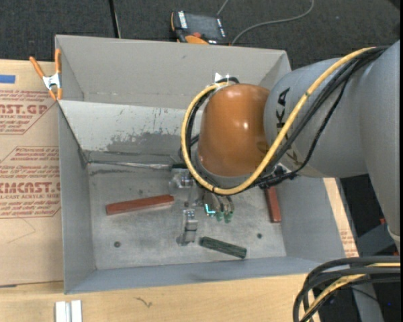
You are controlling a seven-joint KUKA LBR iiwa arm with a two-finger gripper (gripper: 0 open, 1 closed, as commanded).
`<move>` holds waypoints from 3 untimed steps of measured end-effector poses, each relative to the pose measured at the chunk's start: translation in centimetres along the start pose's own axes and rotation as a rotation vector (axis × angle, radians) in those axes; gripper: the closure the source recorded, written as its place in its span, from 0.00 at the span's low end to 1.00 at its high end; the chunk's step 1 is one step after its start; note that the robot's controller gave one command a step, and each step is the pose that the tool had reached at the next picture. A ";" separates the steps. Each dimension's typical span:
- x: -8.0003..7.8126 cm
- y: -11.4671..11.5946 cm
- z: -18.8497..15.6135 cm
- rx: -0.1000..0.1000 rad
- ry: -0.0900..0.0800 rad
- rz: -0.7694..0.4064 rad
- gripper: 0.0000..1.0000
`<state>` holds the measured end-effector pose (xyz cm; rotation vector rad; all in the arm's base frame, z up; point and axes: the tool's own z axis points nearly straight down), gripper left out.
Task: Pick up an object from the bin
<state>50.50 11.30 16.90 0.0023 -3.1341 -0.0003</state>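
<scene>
While my arm (336, 126) reaches in from the right of the frame, its orange cover (232, 136) sits over the middle of the grey bin (74, 200), and my tool (188, 230) hangs below it, low over the bin floor at lower centre. Tool state: cannot tell whether wide or narrow; from above it reads as one slim metal piece, and I see nothing held in it. Nearest things: a long red-brown flat stick (140, 205) lies nearly level on the floor left of centre, its right end just beside the tool, up and to the left of it. A dark bar (223, 247), slightly slanted, lies just to the lower right of the tool. Whether either touches the tool, I cannot tell. Further right, a short red-brown piece (274, 205) lies near the bin's right wall, its upper end hidden under my arm. Tool stands between stick and bar, over bare floor.
</scene>
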 end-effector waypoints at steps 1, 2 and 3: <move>-4.5 4.9 10.3 -0.001 -0.004 0.010 0.00; -4.7 4.7 9.9 -0.002 -0.008 0.013 1.00; -7.9 4.5 -7.0 -0.001 -0.018 -0.063 1.00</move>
